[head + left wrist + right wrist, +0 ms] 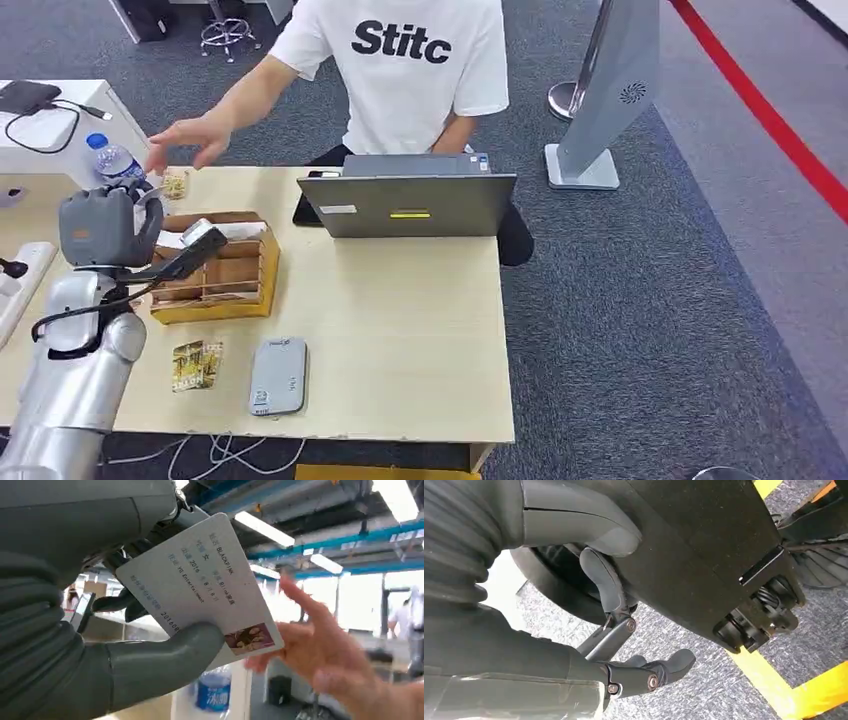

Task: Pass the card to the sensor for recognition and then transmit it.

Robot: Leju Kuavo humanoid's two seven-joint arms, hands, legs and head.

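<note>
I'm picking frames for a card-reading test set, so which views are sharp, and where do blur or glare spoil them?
Head view: evenly lit, mostly sharp; the person's hand is slightly smeared. Left wrist view: the card in the left hand is sharp, its print readable, but the person's hand is motion-blurred and the windows behind are blown out. Right wrist view: the right hand is sharp, though dark.

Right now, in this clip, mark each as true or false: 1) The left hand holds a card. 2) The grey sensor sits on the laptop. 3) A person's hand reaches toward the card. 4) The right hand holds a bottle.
1) True: the left hand holds the card.
2) False: the sensor lies on the table, apart from the laptop.
3) True: the person's hand is close beside it.
4) False: the right hand holds nothing.
</note>
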